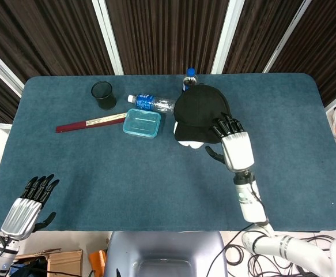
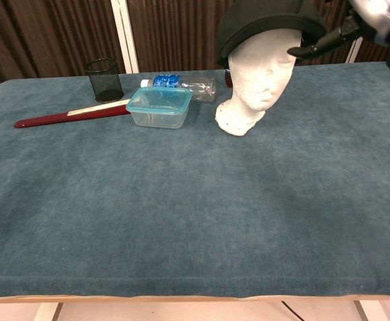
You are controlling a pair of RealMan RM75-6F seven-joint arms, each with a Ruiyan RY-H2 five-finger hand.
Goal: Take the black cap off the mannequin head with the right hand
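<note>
The black cap (image 1: 199, 112) (image 2: 268, 23) sits on the white mannequin head (image 2: 258, 70) (image 1: 192, 143), which stands upright at the back middle of the table. My right hand (image 1: 232, 145) (image 2: 355, 23) hovers at the cap's right side with its fingers spread. Its fingertips (image 1: 222, 123) overlap the cap's edge in the head view. In the chest view the thumb (image 2: 308, 48) reaches just under the brim. It holds nothing. My left hand (image 1: 26, 209) hovers open over the table's near left corner, fingers apart.
A clear blue-lidded box (image 1: 141, 123) (image 2: 160, 105) lies left of the mannequin. Behind it lies a water bottle (image 1: 150, 103) (image 2: 181, 84). A black mesh cup (image 1: 103, 94) (image 2: 105, 79) and a dark red flat stick (image 1: 90, 122) (image 2: 71, 114) sit further left. Another bottle cap (image 1: 191, 73) shows behind the mannequin.
</note>
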